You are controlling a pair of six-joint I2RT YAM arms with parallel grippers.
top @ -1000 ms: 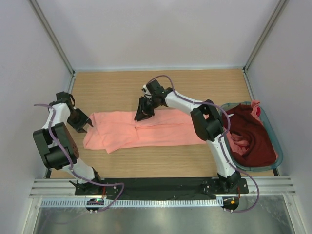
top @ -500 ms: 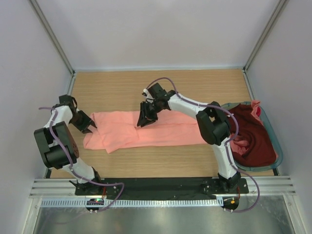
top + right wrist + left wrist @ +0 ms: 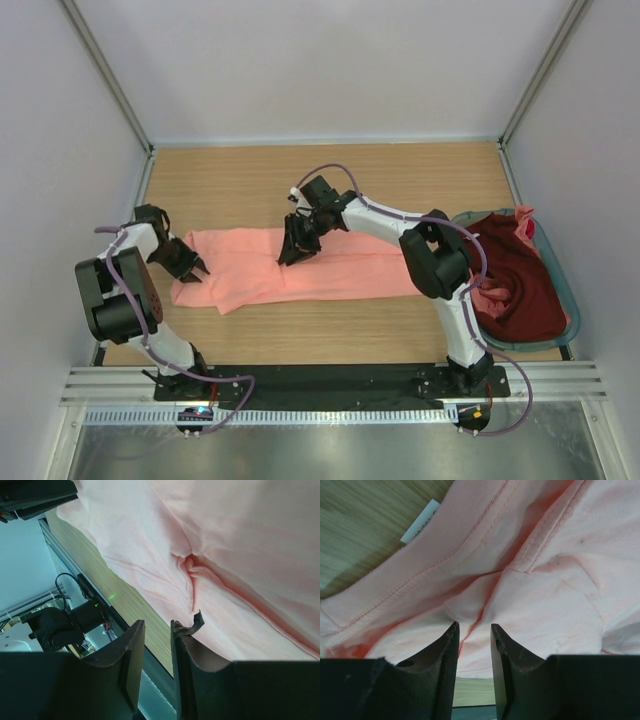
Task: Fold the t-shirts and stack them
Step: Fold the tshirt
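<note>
One pink shirt flat beneath both grippers. Left gripper: jaws nearly together on it, pinch unclear. Right gripper: narrowly spread, nothing between. One maroon shirt in one basket, far right of it.

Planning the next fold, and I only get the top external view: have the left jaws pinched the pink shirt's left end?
Observer: In the left wrist view, the left jaws stand a narrow gap apart. A crease of the salmon-pink t-shirt runs right up to that gap. I cannot tell whether it is gripped.
Operator: Anything marking that end?
Observer: A white label sticks out from the hem over the wooden table.
Operator: And the right side?
Observer: In the right wrist view, the right jaws are slightly apart with only table showing between them. A pucker in the cloth lies ahead of the tips.
</note>
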